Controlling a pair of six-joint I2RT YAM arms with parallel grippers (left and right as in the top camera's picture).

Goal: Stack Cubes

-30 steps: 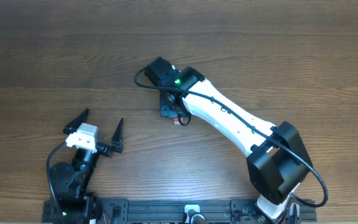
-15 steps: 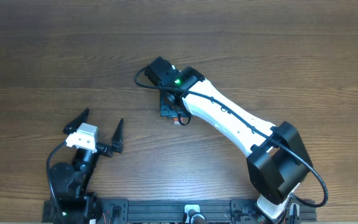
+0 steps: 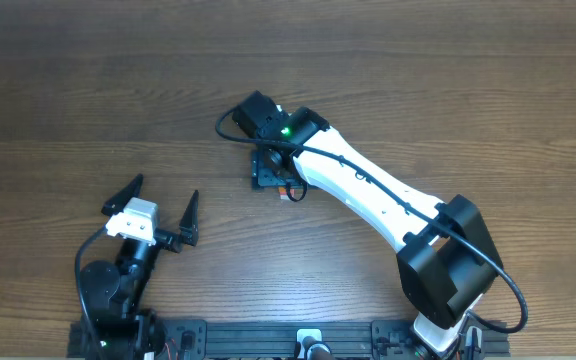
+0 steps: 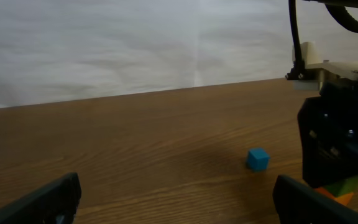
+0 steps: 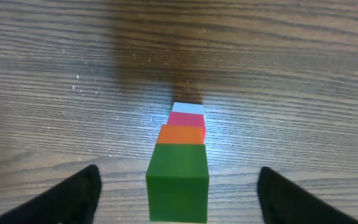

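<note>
Four cubes form one stack [image 5: 178,168] on the table [image 3: 448,90], just left of centre in the top view: green [image 5: 178,183] on top, then orange [image 5: 181,134], pink [image 5: 186,120] and a pale one [image 5: 189,109] at the base. The right gripper [image 3: 272,172] sits over the stack, jaws wide, one finger on each side of the green cube and clear of it, holding nothing. A blue cube [image 4: 258,158] lies alone on the table near the stack, apart from it. The left gripper [image 3: 166,186] is at the lower left of the top view, well apart from the cubes, jaws wide and empty.
</note>
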